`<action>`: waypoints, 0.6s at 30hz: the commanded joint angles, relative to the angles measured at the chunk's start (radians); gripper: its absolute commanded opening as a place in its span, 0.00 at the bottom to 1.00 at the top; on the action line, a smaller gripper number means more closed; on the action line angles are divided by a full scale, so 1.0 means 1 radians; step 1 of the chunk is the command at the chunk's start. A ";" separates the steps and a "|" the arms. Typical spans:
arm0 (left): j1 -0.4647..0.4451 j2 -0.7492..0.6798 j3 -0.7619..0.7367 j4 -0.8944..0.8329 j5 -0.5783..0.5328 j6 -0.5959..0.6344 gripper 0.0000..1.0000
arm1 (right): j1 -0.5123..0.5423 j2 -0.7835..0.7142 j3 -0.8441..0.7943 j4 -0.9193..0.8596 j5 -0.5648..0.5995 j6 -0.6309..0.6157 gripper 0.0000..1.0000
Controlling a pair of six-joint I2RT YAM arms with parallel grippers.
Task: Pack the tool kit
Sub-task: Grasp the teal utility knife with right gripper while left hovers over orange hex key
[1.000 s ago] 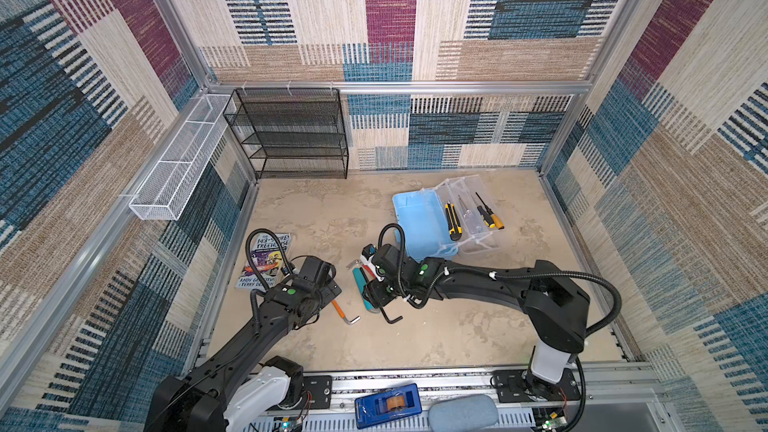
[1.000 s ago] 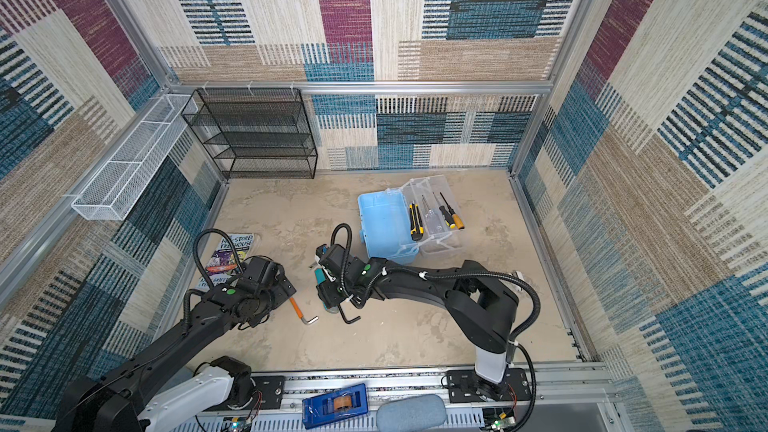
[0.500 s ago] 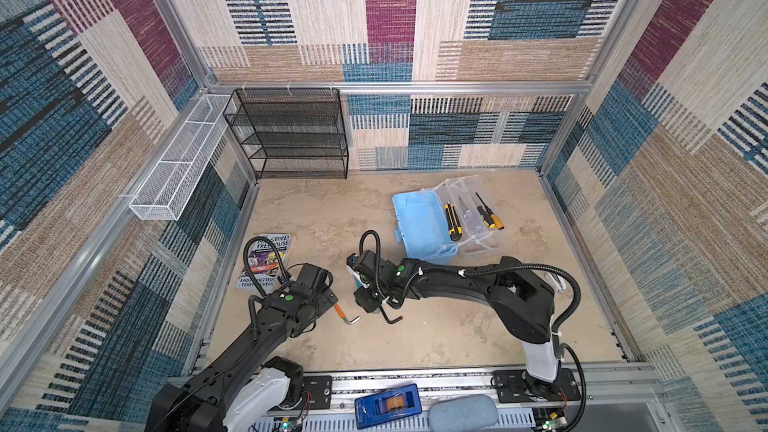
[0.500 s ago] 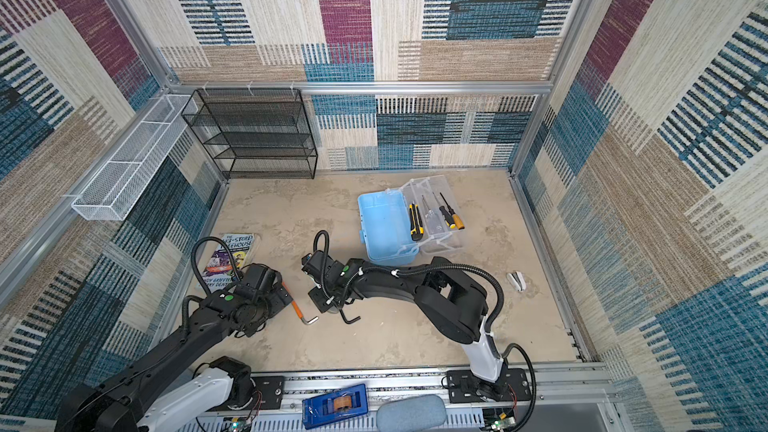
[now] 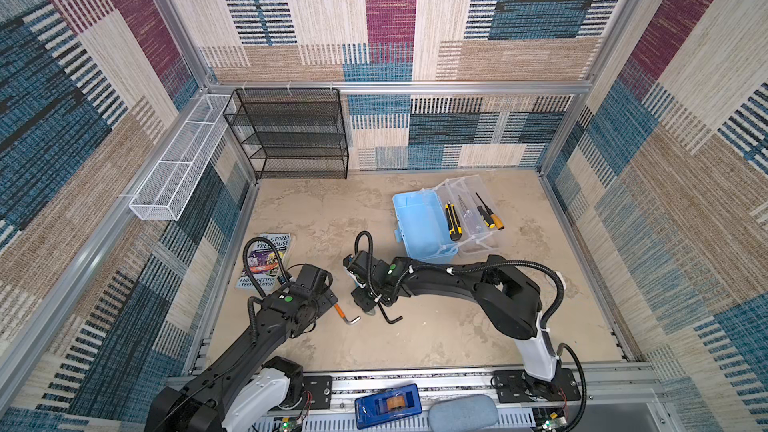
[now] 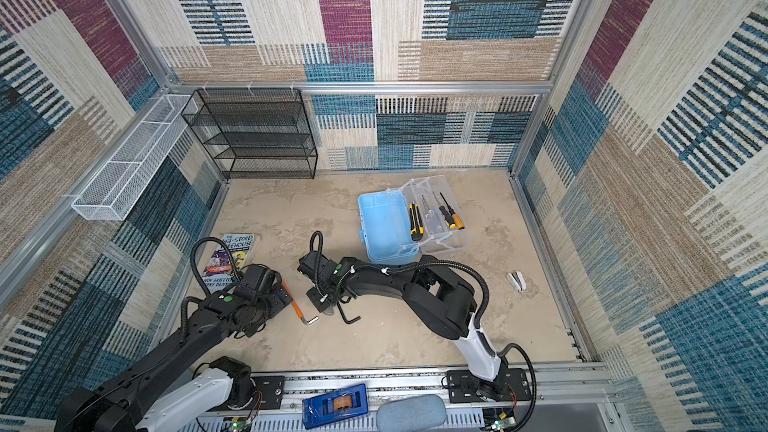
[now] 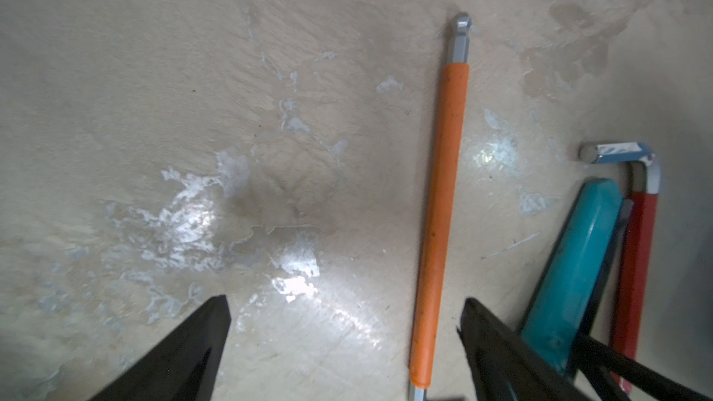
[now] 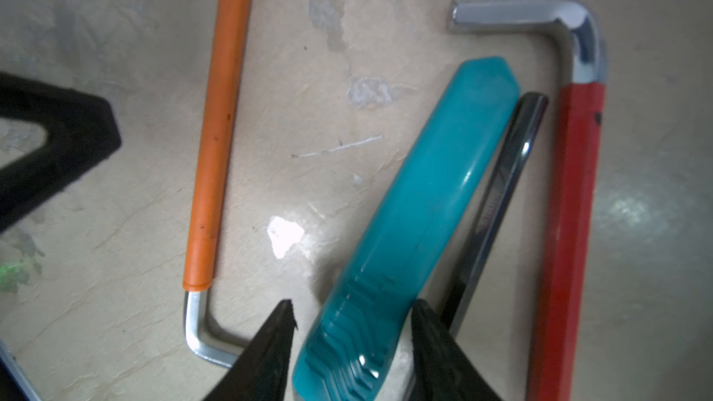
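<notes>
The pale blue tool kit case (image 5: 419, 222) (image 6: 384, 222) lies open at the back right. Its clear lid (image 5: 473, 209) holds a yellow-black utility knife (image 5: 452, 221) and screwdrivers (image 5: 490, 216). My right gripper (image 8: 355, 304) (image 5: 368, 303) is part open around a teal utility knife (image 8: 424, 206) that lies on the floor. A dark hex key (image 8: 497, 194) and a red-sleeved hex key (image 8: 571, 206) lie beside the knife. My left gripper (image 7: 345, 300) (image 5: 328, 301) is open and low over the floor. The orange-sleeved hex key (image 7: 440, 206) (image 5: 343, 313) lies between its fingers, untouched.
An illustrated book (image 5: 266, 259) lies left of my left arm. A black mesh rack (image 5: 291, 135) and a white wire basket (image 5: 178, 160) stand at the back left. A blue tape dispenser (image 5: 387, 405) sits on the front rail. A small white object (image 6: 516, 281) lies at the right.
My right gripper has shifted left and lowered, and its jaws have narrowed around the teal knife. The left gripper has moved slightly nearer, over the orange hex key, and has stayed open.
</notes>
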 commanded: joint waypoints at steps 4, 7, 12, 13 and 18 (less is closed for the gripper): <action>0.001 -0.005 0.000 -0.020 -0.005 -0.009 0.97 | 0.002 0.008 0.023 -0.017 0.029 -0.004 0.54; 0.002 -0.004 0.006 -0.019 -0.007 -0.005 0.97 | 0.001 0.037 0.052 -0.043 0.033 -0.011 0.55; 0.001 -0.004 0.012 -0.018 -0.010 -0.003 0.97 | 0.002 0.058 0.072 -0.069 0.041 -0.023 0.55; 0.001 -0.004 0.012 -0.019 -0.010 -0.002 0.97 | 0.002 0.061 0.076 -0.073 0.043 -0.025 0.56; 0.001 -0.005 0.011 -0.026 -0.014 -0.002 0.97 | 0.001 0.088 0.099 -0.098 0.042 -0.037 0.56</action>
